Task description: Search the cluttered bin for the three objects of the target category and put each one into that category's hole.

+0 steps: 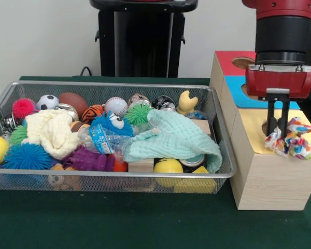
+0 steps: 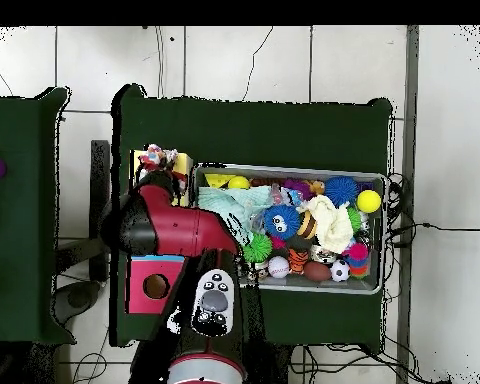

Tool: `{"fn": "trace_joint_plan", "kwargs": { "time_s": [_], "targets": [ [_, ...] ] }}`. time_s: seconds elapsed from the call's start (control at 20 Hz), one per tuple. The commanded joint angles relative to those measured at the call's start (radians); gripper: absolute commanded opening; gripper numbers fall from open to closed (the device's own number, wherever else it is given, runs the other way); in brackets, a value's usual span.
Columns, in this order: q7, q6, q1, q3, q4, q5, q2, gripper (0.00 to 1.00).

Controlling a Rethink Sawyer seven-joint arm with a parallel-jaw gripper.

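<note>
The wire mesh bin (image 1: 114,84) stands on the green table, packed with toys and cloths; it also shows in the overhead view (image 2: 284,168). My gripper (image 1: 278,134) hangs right of the bin, over the yellow panel (image 1: 259,136) of a wooden box. It is shut on a crumpled white cloth with red, blue and yellow patches, which rests at the fingertips just on the yellow panel. From overhead the cloth lies at the box's yellow end, and the arm hides the gripper. No other many-coloured cloth shows in the bin.
The box top has red (image 1: 229,58), blue (image 1: 237,83) and yellow panels with holes. In the bin lie a mint cloth (image 1: 179,139), a cream cloth (image 1: 53,132), spiky balls (image 1: 26,156), a baseball (image 1: 115,106), a plastic bottle (image 1: 101,139) and yellow balls (image 1: 168,167).
</note>
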State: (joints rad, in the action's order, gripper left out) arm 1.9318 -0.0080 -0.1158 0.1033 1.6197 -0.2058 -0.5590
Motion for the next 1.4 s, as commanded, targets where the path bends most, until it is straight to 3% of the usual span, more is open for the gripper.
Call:
{"fn": "trace_joint_plan", "kwargs": {
  "time_s": [0.05, 0.3, 0.7, 1.4],
  "targets": [
    [0.132, 0.051, 0.028, -0.071, 0.154, 0.054, 0.026, 0.00],
    [0.122, 0.031, 0.034, -0.067, 0.200, 0.078, 0.005, 0.00],
    [0.143, -0.034, 0.007, -0.059, 0.210, 0.072, 0.043, 0.00],
    [0.114, -0.001, -0.023, -0.046, 0.187, 0.057, 0.083, 0.00]
  ]
}}
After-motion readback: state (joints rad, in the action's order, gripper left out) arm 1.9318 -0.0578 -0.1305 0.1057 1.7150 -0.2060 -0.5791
